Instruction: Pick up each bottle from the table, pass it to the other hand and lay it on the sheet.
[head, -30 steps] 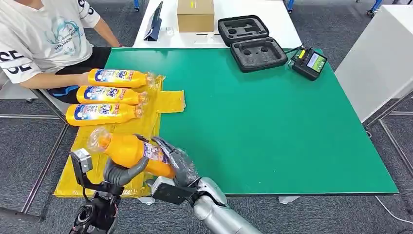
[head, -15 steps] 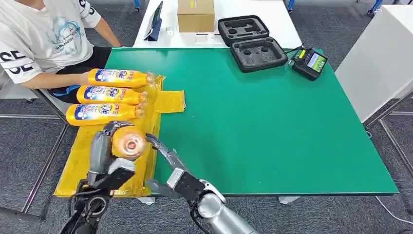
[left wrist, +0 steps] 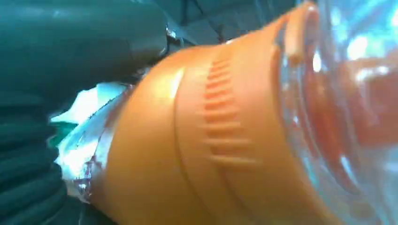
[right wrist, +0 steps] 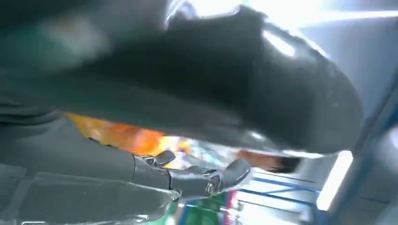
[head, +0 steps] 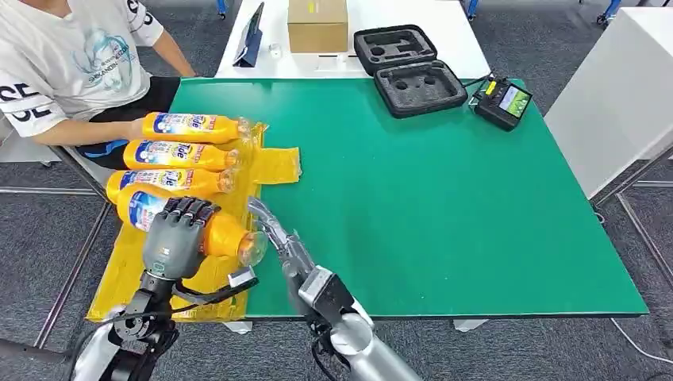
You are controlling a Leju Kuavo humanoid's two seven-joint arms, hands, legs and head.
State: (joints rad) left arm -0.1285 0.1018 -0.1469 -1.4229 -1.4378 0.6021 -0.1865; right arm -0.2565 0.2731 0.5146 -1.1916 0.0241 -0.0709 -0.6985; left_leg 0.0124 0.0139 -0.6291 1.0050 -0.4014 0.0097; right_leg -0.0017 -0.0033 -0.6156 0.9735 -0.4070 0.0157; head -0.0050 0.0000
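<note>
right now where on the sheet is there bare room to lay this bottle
The sheet's near end, between the third laid bottle and the table's near edge, is bare; the left robot hand holds the bottle over it. The flap right of the row is also free. The far end is crowded: three bottles lie side by side.

I see the head view bright, even and sharp; both wrist views are badly blurred, with window glare.

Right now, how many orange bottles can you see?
4. Three lie in a row on the yellow sheet: far, middle, near. The fourth is gripped by the left robot hand above the sheet.
</note>
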